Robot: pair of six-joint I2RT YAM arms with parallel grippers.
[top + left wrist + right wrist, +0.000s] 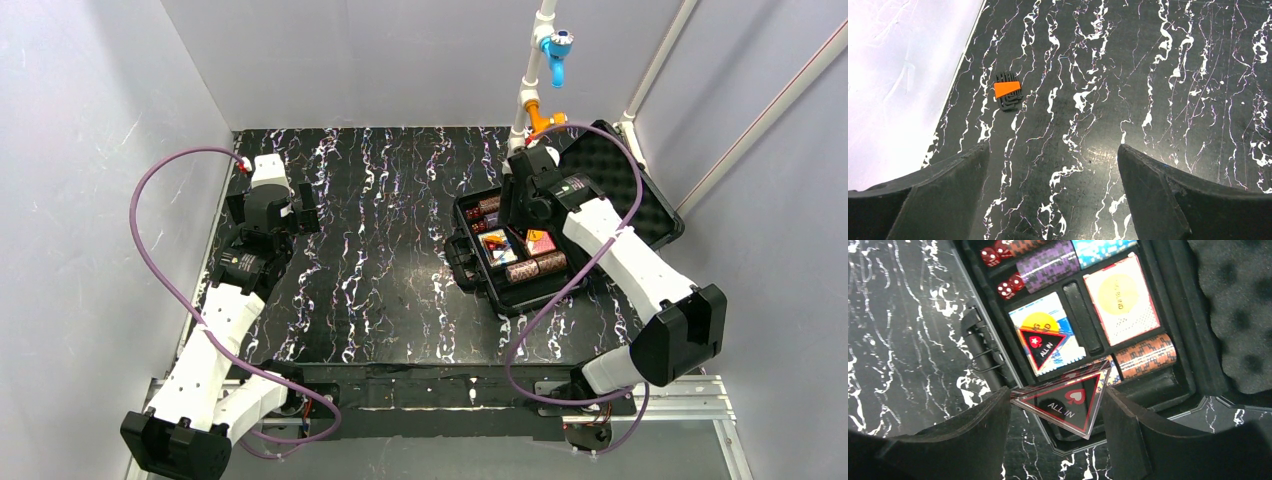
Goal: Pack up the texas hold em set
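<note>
Two arms are on my screens. The black marbled table carries the black case. It lies open, with its foam-lined lid thrown back on the side away from the case's handle.

The left claw hangs over bare table, well apart from the case on its handle side. Its jaws are spread wide with nothing between them. The right claw hovers well above the case. It is pinching a clear triangle marker printed ALL IN, with one finger on each side of it.

Everything else of the set sits inside the case:
- A purple chip roll and a blue chip roll lie in the second row from the back.
- An orange-brown chip roll lies in the row nearest the front rim.
- In the middle of the case, a blue card deck sits on the handle side and a red card deck on the lid side, with a narrow divider between them.
- Each deck has a yellow disc on top.
- A second triangle lies flat on the blue deck, overlapping its disc.
- Red dice sit at the handle end of the purple roll.

Another small thing is a black object with an orange tag. It lies on the table in the left claw's view, far from the case.
</note>
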